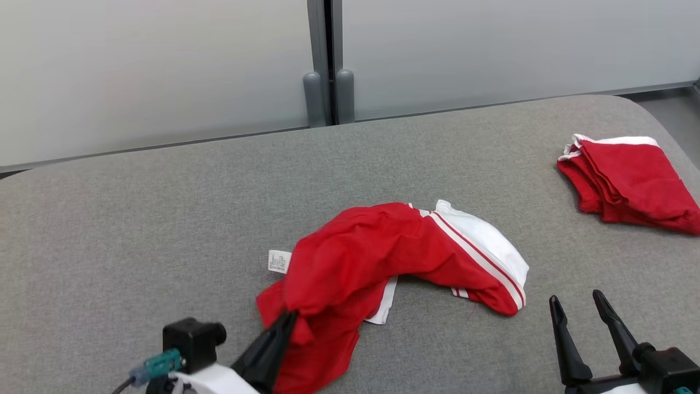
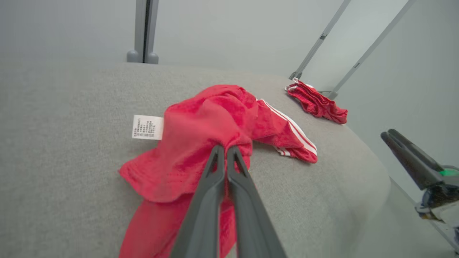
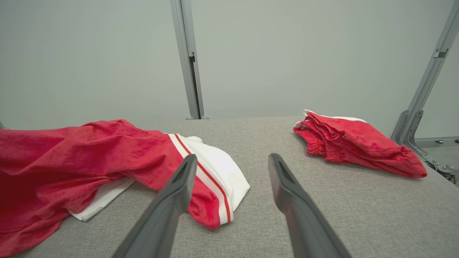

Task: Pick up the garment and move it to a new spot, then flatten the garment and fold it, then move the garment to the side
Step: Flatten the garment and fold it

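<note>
While your left claw (image 1: 289,317) grips the crumpled garment (image 1: 383,246) on the bench (image 1: 164,219), your right claw (image 1: 576,296) stands open nearby; you have two garments, the second garment (image 1: 629,175) folded at far right.

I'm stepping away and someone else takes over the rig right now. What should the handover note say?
Left hand: shut on the near left edge of the garment.
Right hand: open, empty, near the garment's white end, not touching it.
The garment lies crumpled in the middle of the table; a folded red garment sits at the far right.
Done: grasp.
Left: lift, move, flatten, fold, set aside.
</note>
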Robot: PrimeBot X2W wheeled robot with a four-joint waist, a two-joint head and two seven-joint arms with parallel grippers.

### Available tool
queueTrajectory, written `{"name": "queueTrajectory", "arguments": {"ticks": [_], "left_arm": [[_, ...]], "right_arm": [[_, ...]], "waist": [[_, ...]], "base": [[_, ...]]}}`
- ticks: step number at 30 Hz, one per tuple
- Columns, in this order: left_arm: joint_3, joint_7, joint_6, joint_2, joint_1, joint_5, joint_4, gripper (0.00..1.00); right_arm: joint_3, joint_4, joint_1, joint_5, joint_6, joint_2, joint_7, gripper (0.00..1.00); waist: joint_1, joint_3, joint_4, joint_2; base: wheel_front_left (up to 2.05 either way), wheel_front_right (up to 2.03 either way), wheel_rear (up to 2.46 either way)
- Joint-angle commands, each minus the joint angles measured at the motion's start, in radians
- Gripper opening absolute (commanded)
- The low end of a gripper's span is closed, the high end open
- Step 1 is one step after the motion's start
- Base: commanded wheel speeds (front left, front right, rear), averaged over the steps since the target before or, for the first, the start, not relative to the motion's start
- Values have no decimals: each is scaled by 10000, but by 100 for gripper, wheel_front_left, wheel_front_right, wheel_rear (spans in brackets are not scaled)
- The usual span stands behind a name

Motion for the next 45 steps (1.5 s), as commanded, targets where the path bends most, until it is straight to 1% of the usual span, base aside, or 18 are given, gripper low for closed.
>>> {"name": "queueTrajectory", "arguments": {"ticks": [1, 5, 10, 11, 12, 13, 16, 18, 21, 24, 26, 28, 33, 39, 40, 41, 43, 45], "left_arm": [[-52, 94, -69, 145, 261, -122, -242, 0], [-461, 424, -446, 330, 1091, -713, -779, 0], [-1041, 812, -1477, -196, 1576, -1488, 20, 0], [-1130, 806, -1606, -373, 1565, -1496, 358, 3], [-1182, 731, -1734, -641, 1585, -1590, 682, 40], [-1243, 676, -1823, -869, 1579, -1605, 1035, 100], [-1569, 646, -1872, -1211, 1314, -1177, 1922, 100], [-1552, 550, -1878, -1406, 1311, -1221, 2069, 100], [-1048, 131, -1860, -1241, 1283, -1413, 1752, 100], [-162, -404, -1578, -997, 1162, -1659, 1430, 100], [288, -519, -1247, -744, 915, -1597, 1573, 100], [490, -403, -1001, -685, 577, -1569, 1890, 100], [432, 563, -1324, -1019, -307, -1990, 3059, 100], [195, 1028, -1324, -1196, -643, -1934, 3935, 100], [216, 1052, -1309, -1256, -641, -2008, 4062, 85], [219, 1062, -1309, -1275, -641, -2038, 4161, 75], [215, 1014, -1376, -1296, -673, -2033, 4293, 73], [236, 940, -1491, -1344, -679, -2045, 4362, 42]], "right_arm": [[-47, 14, 116, 25, -2, -52, 3, 100], [-38, 29, 239, -25, -2, -50, 3, 100], [-11, 57, 249, -48, -2, -49, 1, 100], [-1, 71, 234, -58, -2, -52, 3, 100], [-14, 81, 225, -60, -2, -53, 1, 100], [-13, 80, 218, -58, -2, -52, 1, 100], [41, 80, 210, -81, -2, -52, 3, 100], [50, 64, 220, -88, -2, -53, 3, 100], [-31, 40, 278, -101, -2, -50, 1, 100], [-61, 3, 296, -75, -2, -50, 1, 100], [-22, -9, 245, -39, -2, -50, 1, 100], [21, -20, 128, -16, -2, -50, 1, 100], [173, 15, -171, 40, -2, -53, 3, 100], [120, 35, -232, 47, -2, -50, 3, 100], [103, 32, -217, 57, -2, -52, 1, 100], [98, 27, -204, 53, -2, -52, 1, 100], [98, 27, -199, 57, -2, -50, 3, 100], [104, 32, -199, 54, -2, -52, 3, 100]], "waist": [[-1, -137, 117, -1], [-1, -340, 314, -1], [-1, -415, 557, -1], [-1, -423, 587, -1], [-1, -428, 621, -1], [-1, -436, 645, -1], [-1, -460, 639, -1], [-1, -460, 603, -1], [-1, -429, 547, -1], [-1, -326, 520, -1], [-1, -193, 504, -1], [-1, -66, 471, -1], [-1, 293, 184, -1], [-1, 453, -42, -1], [-1, 465, -64, -1], [-1, 477, -87, -1], [-1, 495, -122, -1], [-1, 494, -141, -1]], "base": [[0, 0, 0], [0, 0, 0], [0, 0, 0], [0, 0, 0], [0, 0, 0], [0, 0, 0], [0, 0, 0], [0, 0, 0], [0, 0, 0], [0, 0, 0], [0, 0, 0], [0, 0, 0], [0, 0, 0], [0, 0, 0], [0, 0, 0], [0, 0, 0], [0, 0, 0], [0, 0, 0]]}}
